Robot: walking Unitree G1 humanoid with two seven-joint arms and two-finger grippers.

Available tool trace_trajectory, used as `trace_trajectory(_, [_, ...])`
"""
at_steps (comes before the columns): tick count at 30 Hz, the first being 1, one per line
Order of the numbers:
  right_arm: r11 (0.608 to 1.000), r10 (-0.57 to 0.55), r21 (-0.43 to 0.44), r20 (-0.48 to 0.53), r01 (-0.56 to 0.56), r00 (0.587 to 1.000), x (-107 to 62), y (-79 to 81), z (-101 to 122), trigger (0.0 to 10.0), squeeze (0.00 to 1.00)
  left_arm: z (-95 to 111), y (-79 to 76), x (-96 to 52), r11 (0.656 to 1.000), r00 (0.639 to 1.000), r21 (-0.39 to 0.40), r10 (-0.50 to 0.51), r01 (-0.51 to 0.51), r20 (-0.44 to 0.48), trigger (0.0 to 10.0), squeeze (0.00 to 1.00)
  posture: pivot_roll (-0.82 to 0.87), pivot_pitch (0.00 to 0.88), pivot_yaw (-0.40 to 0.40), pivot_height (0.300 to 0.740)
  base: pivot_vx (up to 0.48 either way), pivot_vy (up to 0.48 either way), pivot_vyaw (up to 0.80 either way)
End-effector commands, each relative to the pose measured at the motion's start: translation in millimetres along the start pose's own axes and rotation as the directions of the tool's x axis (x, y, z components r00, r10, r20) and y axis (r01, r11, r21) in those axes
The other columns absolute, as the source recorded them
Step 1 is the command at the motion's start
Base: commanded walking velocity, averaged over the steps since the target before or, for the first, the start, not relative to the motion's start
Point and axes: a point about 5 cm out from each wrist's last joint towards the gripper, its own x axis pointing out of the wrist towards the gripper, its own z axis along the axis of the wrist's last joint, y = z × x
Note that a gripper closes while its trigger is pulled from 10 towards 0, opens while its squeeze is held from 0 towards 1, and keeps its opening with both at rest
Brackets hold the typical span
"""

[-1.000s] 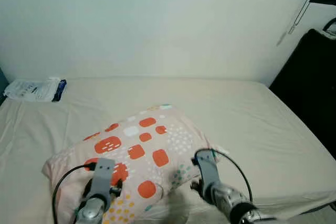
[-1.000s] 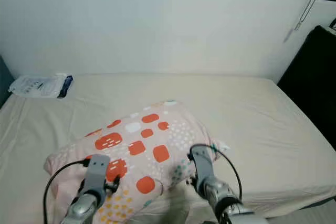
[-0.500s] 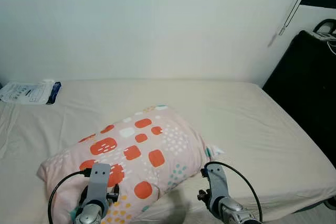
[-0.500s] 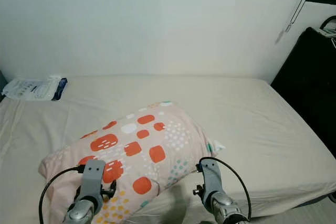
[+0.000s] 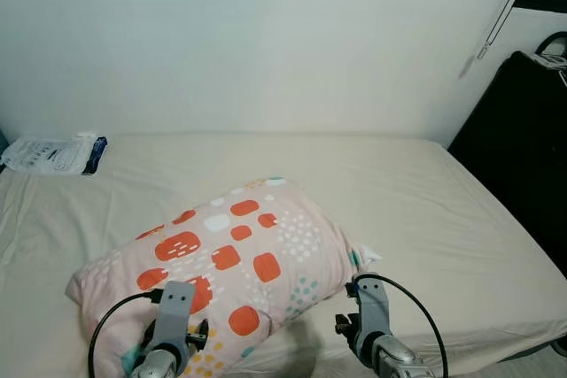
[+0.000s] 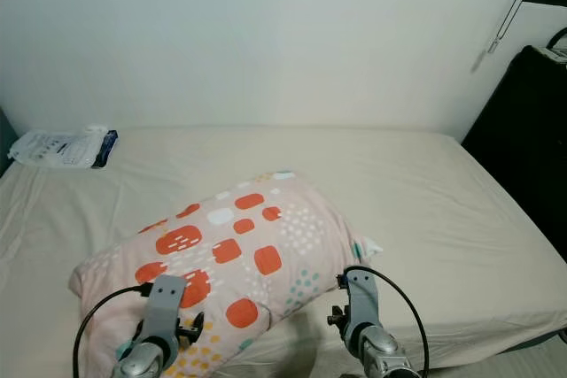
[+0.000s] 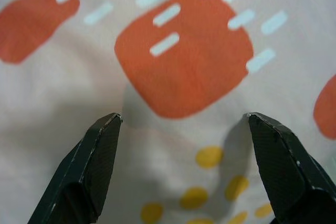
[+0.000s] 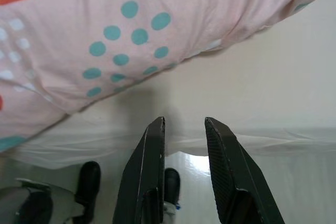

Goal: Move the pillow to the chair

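Since a second ago we've held both arms almost still by the bed's (image 5: 461,219) near edge, so the pillow (image 5: 230,254) is not yet grasped and the pickup still has to begin. Pillow lies on the bed near that front edge, left of centre. Left gripper (image 7: 181,124) hangs spread wide just above its near end; right gripper (image 8: 184,129), fingers narrowly apart and holding nothing, sits beside its right corner at the bed's edge.

Head eyes overlook bed (image 5: 425,192) (wrists near pillow (image 7: 178,72)).
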Motion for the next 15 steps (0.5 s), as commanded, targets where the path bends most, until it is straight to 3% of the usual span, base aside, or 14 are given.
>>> trace_trajectory(1, [0.998, -0.034, 0.06, 0.021, 0.033, 0.999, -1.2, -5.2, 0.9, 10.0, 0.0, -2.9, -1.3, -0.5, 1.0, 1.0, 0.003, -0.01, 0.01, -0.018, 10.0, 0.0, 0.12, 0.0, -0.122, 0.74, 0.0, 0.0, 0.0])
trace_trajectory(5, [0.989, -0.035, 0.145, 0.026, 0.031, 0.999, -1.9, -5.9, -1.6, 10.0, 0.0, -6.2, 3.5, -2.2, 0.999, 0.999, -0.039, 0.03, -0.031, -0.023, 10.0, 0.0, 0.11, 0.0, -0.104, 0.74, 0.0, 0.0, 0.0])
trace_trajectory(9, [0.994, -0.026, 0.107, 0.041, 0.022, 0.999, -1.7, -5.7, 1.3, 10.0, 0.0, -12.6, 0.5, -5.0, 1.0, 0.999, -0.028, 0.009, -0.01, -0.039, 10.0, 0.0, 0.11, 0.0, -0.105, 0.74, 0.0, 0.0, 0.0])
trace_trajectory(15, [0.999, -0.015, -0.028, 0.013, 0.015, 1.0, -0.7, -1.2, -0.3, 10.0, 0.0, -12.2, -0.4, -5.1, 0.999, 0.999, -0.054, 0.009, -0.011, -0.032, 10.0, 0.0, 0.12, 0.0, -0.111, 0.74, 0.0, 0.0, 0.0])
